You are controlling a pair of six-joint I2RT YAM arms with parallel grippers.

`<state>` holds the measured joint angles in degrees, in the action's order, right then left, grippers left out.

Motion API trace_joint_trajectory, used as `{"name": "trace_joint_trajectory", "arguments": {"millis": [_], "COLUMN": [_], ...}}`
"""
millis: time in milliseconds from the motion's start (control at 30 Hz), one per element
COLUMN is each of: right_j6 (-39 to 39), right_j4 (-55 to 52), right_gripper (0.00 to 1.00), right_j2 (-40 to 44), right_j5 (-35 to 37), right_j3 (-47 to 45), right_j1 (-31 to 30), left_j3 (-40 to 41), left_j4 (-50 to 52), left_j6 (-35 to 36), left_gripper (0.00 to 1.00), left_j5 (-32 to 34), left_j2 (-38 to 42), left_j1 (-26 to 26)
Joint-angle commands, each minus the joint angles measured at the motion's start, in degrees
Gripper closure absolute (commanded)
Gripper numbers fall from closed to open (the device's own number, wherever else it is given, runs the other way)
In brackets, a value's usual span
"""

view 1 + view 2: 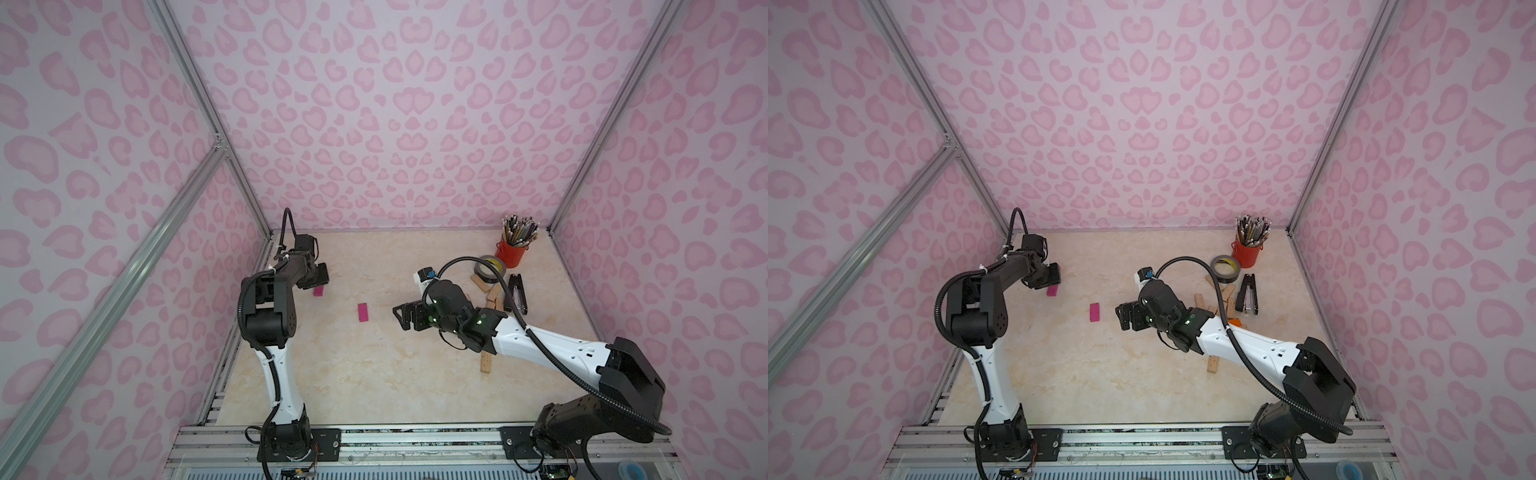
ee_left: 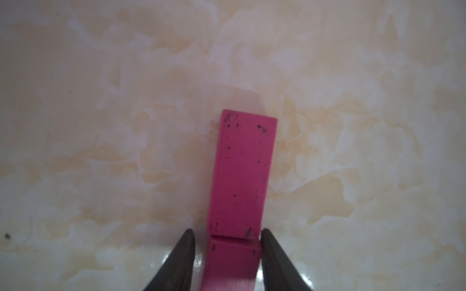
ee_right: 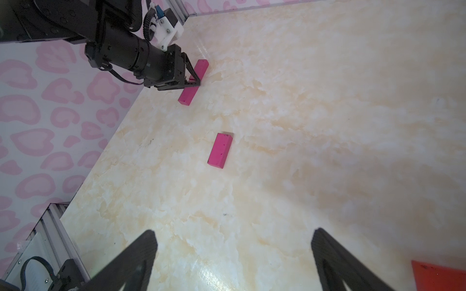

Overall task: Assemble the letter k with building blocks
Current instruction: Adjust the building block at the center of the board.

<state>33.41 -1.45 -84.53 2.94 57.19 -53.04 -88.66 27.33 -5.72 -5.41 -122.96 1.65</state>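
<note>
Magenta block left on marbled counter, pink-spotted walls; left claw astride it, grip unclear; right claw spread wide; stapler far right.

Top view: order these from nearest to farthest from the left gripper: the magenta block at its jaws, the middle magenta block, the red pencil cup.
1. Left magenta block, between left gripper's jaws.
2. Middle magenta block, centre.
3. Red pencil cup, far right.
</note>
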Motion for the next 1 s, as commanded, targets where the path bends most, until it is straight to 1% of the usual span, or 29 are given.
{"name": "trace_joint_trajectory", "arguments": {"millis": [0, 67, 133, 533, 600, 700, 833, 967], "right_j6": [0.34, 0.47, 0.43, 0.87, 1.04, 1.22, 1.22, 1.48], "right_j4": [0.82, 0.84, 0.82, 1.08, 1.09, 1.19, 1.27, 1.41], "right_gripper": [0.03, 0.03, 0.03, 0.03, 0.03, 0.03, 0.02, 0.02], "right_j2": [-0.16, -0.08, -0.16, -0.70, -0.75, -0.89, -0.77, -0.91], "right_j5": [-0.64, -0.65, -0.65, -1.24, -1.35, -1.62, -1.97, -2.41], "right_j3": [-0.19, -0.32, -0.32, -0.24, -0.24, -0.15, -0.06, 0.28], "right_j1": [0.10, 0.13, 0.21, 0.48, 0.48, 0.48, 0.48, 0.54], "left_j3": [-0.37, -0.46, -0.59, -1.16, -1.12, -0.20, -1.30, -3.31], "left_j4": [1.45, 1.42, 1.50, 1.97, 2.38, 1.65, 1.68, 2.34], "left_j6": [0.71, 0.72, 0.78, 1.13, 1.32, 1.79, 2.50, 2.90], "left_gripper": [0.57, 0.60, 0.61, 0.59, 0.56, 0.47, 0.44, 0.42], "left_j5": [0.31, 0.15, -0.11, -1.00, -0.80, 1.70, 4.35, 4.06], "left_j2": [-0.79, -0.88, -0.88, -1.15, -0.94, 0.83, 0.67, -1.47], "left_j1": [0.09, 0.06, 0.08, 0.06, -0.13, -0.90, -0.98, -0.96]}}
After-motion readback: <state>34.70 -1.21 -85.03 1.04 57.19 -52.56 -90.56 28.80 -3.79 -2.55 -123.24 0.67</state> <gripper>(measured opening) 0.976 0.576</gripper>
